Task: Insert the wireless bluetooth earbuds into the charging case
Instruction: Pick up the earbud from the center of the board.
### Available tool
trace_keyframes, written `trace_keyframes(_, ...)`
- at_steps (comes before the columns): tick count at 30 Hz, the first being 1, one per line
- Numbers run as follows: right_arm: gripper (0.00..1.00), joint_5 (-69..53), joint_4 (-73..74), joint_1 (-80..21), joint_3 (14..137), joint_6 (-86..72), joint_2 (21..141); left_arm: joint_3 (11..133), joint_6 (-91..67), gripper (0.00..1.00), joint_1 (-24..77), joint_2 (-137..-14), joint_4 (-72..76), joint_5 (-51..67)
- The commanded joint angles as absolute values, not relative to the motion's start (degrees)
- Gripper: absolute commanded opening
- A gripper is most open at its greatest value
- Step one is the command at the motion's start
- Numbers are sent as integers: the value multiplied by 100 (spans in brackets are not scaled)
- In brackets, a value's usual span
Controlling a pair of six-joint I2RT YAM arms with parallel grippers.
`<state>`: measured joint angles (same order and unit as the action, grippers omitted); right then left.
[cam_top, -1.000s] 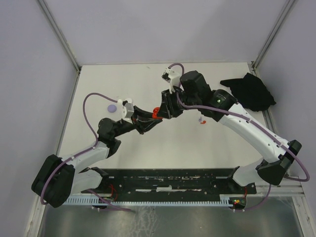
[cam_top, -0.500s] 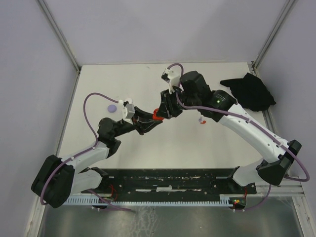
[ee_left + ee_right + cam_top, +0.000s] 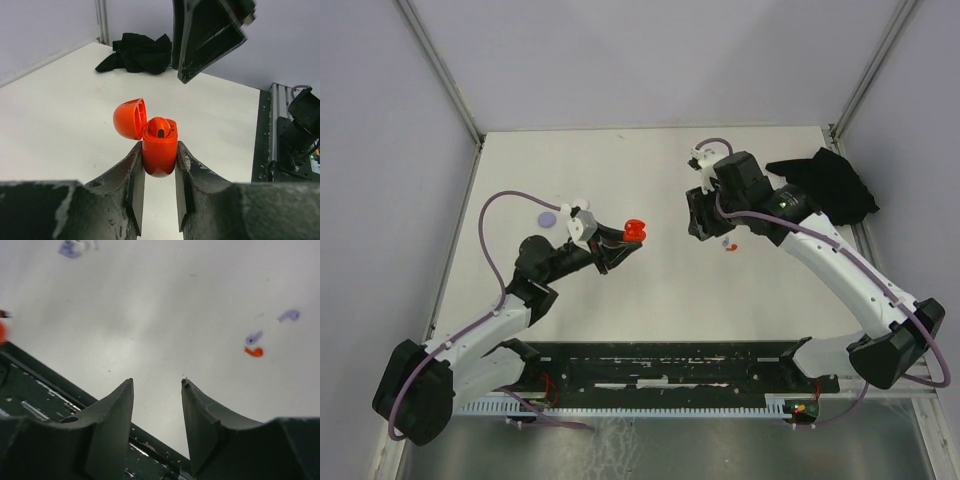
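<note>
Clamping the red charging case [image 3: 160, 150], left hand [image 3: 158, 167] shows one earbud [image 3: 159, 127] seated (right hand [image 3: 157, 385] released, empty); second red earbud [image 3: 254, 352] lies on table [image 3: 150, 305].

The charging case [image 3: 159, 150] is showing bright orange-red. The table [image 3: 620, 170] is looking plain white. 1 earbud [image 3: 254, 352] is showing red, 2 earbuds [image 3: 254, 337] lilac. The cloth [image 3: 825, 185] is looking black.

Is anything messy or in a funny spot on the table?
Yes. A black cloth lies crumpled in the far right corner, and three tiny earbuds, one red and two lilac, lie loose on the table.
</note>
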<state>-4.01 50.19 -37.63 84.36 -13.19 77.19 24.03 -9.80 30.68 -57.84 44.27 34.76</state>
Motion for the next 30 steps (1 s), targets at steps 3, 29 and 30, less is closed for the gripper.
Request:
trace_keyframes(3,53,269,5016,-3011,7425,-1043,7969,2739,-78,3,3068,-5339,3530,3160)
trace_keyframes(29,45,1213,4348,-1470,7097,-4468,10162,2733,-217,3,3067,-5414,3797,3269)
trace_keyframes(30,45,1222,4347,-1468,7110,-4599,10221,2733,-219,3,3067,-5414,3797,3272)
